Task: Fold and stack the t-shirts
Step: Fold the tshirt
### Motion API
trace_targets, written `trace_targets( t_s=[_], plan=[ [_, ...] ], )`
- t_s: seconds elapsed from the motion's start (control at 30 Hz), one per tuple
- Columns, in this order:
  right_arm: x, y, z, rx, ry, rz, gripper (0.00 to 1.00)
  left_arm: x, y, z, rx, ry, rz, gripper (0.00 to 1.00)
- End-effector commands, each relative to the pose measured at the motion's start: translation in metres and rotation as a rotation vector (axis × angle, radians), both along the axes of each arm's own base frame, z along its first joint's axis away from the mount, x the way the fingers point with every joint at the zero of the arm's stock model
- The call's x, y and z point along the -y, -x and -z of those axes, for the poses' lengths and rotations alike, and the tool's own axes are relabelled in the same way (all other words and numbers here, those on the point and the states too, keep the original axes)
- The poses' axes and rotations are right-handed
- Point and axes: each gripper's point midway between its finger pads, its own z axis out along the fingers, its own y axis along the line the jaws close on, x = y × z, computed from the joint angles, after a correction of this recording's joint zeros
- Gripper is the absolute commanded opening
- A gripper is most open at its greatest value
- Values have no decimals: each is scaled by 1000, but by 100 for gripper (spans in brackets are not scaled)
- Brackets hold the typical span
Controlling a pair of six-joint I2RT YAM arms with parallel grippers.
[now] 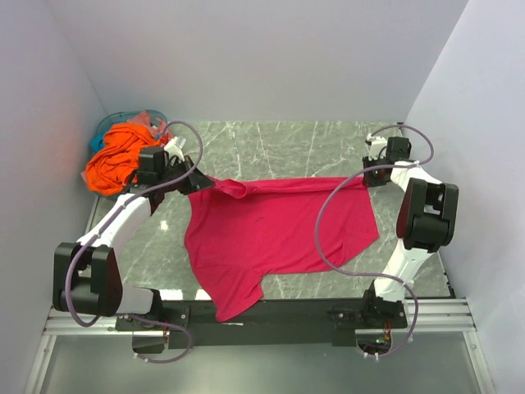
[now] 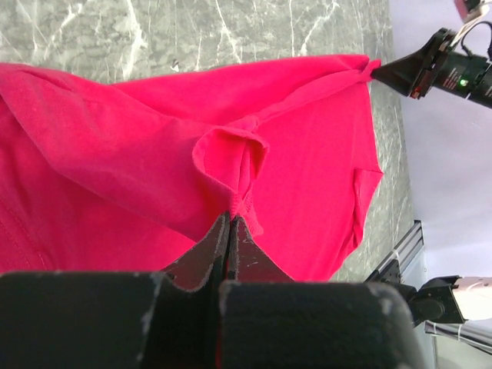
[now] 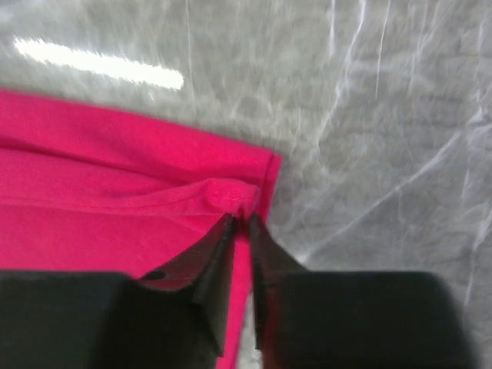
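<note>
**A:** Top view first: where is the shirt?

**B:** The crimson t-shirt (image 1: 279,230) lies spread in the middle of the surface (image 1: 287,139). Its far edge runs crosswise between the arms. The left end effector (image 1: 195,182) is at the far-left corner of the shirt and the right end effector (image 1: 367,177) at the far-right. The rest of the cloth lies on the near side of both, and one lobe droops over the near edge. The orange t-shirt (image 1: 115,160) is heaped at far left against the teal basket (image 1: 111,125).

**A:** And the left wrist view?

**B:** The fingers are pressed together, pinching a fold of crimson at their tips. The cloth stretches away to the other end effector, where it gathers to a point.

**A:** Right wrist?

**B:** It is blurred. The fingers stand a sliver apart with the corner hem bunched at their tips — whether they bite it or only touch it, I cannot tell.

**A:** So what does the next move turn on?

**B:** My guess is the crosswise edge. The cloth lies toward the bases, so a fold would carry that edge nearward — each arm is nearest its own corner.
</note>
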Motion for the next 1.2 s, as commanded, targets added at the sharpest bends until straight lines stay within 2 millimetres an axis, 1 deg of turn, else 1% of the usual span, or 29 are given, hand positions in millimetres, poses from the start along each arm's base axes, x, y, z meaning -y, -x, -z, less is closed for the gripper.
trace_targets(
  t_s=[0.0,0.03,0.07,0.1,0.13,0.2,0.27,0.47,0.53,0.67,0.9,1.07,1.17],
  plan=[
    [17,4,-22,62,69,15,28,2,11,-10,32,5,25,1],
    [21,7,-23,70,80,20,40,2,13,-9,30,6,30,1],
    [23,9,-31,90,88,26,46,3,14,-9,27,8,36,0],
    [29,16,-29,84,88,40,51,3,17,-6,19,6,38,1],
    [30,18,-32,93,91,39,55,3,17,-4,14,5,38,1],
    [33,25,-37,100,76,43,56,3,19,0,3,2,43,1],
    [31,31,-41,101,65,37,56,3,20,3,-3,2,48,1],
    [8,43,-52,124,-40,-27,56,4,21,1,0,8,57,1],
    [-1,47,-53,123,-80,-61,56,5,22,0,2,10,61,1],
    [-10,51,-52,111,-125,-85,56,6,24,2,-4,11,71,1],
    [-14,54,-48,100,-145,-94,56,7,28,6,-25,18,76,1],
    [-17,56,-48,100,-159,-97,56,13,36,11,-53,25,81,1],
    [-18,56,-50,103,-161,-101,56,17,41,10,-56,26,72,1]
  ],
)
